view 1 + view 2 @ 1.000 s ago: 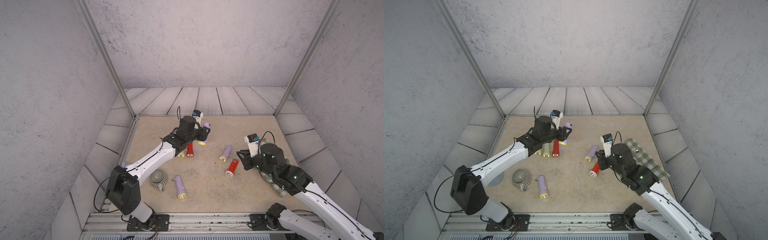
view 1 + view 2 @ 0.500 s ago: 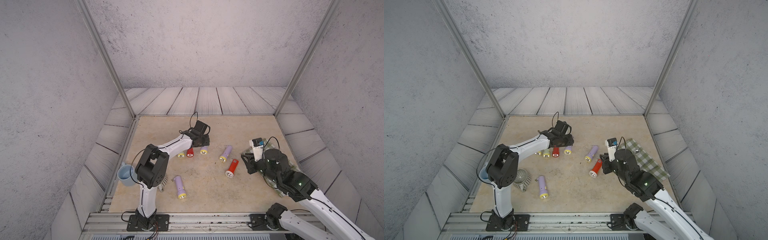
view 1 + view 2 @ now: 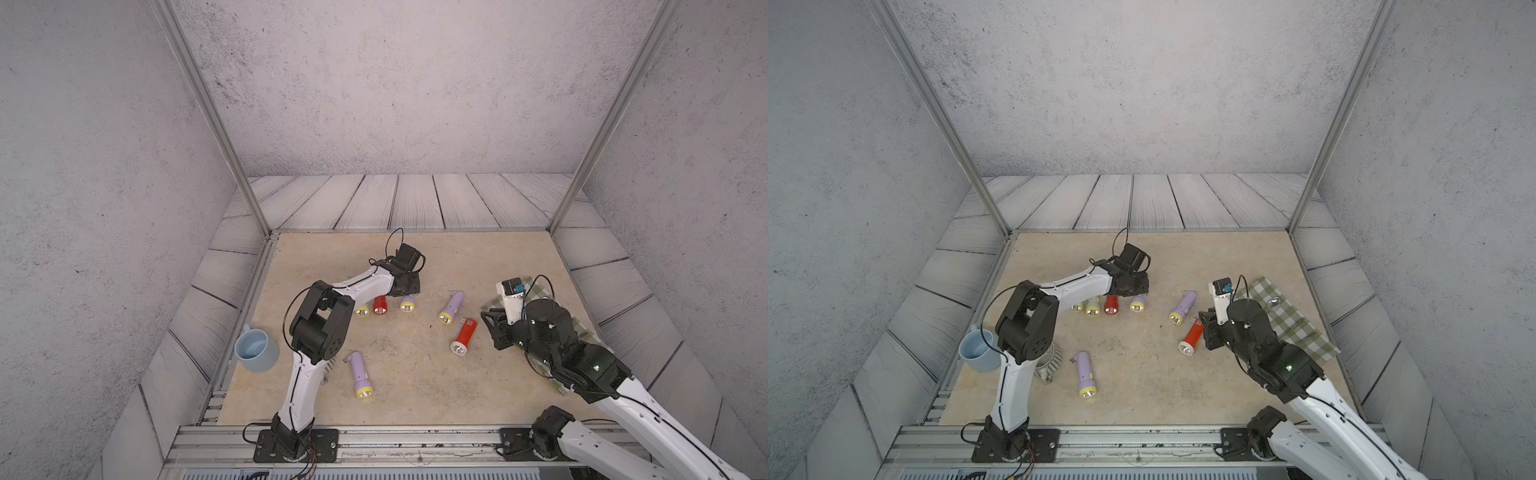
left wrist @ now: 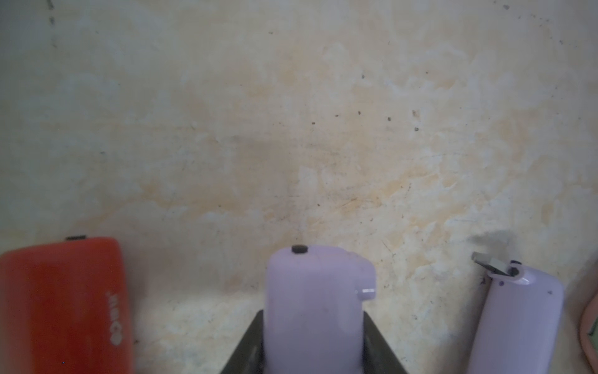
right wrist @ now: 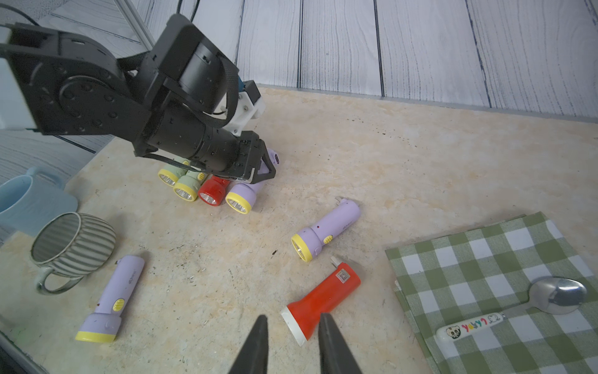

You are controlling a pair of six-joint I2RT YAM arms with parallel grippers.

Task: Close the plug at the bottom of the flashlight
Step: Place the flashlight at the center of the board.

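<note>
Beige tabletop (image 3: 415, 374) carries several flashlights. Left tool (image 5: 263, 165) is pinching a lilac flashlight (image 4: 314, 291), which is at the end of a row, just beside a red flashlight (image 4: 64, 301). Right tool (image 5: 293, 319) is spread and holds nothing, near a white-rimmed flashlight (image 5: 320, 301).

Seven flashlights lie on the counter (image 5: 420, 145): three purple flashlights (image 5: 246, 191) (image 5: 326, 230) (image 5: 110, 301), two red flashlights (image 5: 215, 189) (image 5: 323, 296) and two green flashlights (image 5: 173, 170) (image 5: 191, 182). Four of them sit in a row well apart from the one cloth (image 5: 485, 255); two, one purple and one red, lie near it. One spoon (image 5: 556, 294) lies on the cloth. Two mugs (image 5: 32, 200) (image 5: 103, 236) are farthest from the cloth.
</note>
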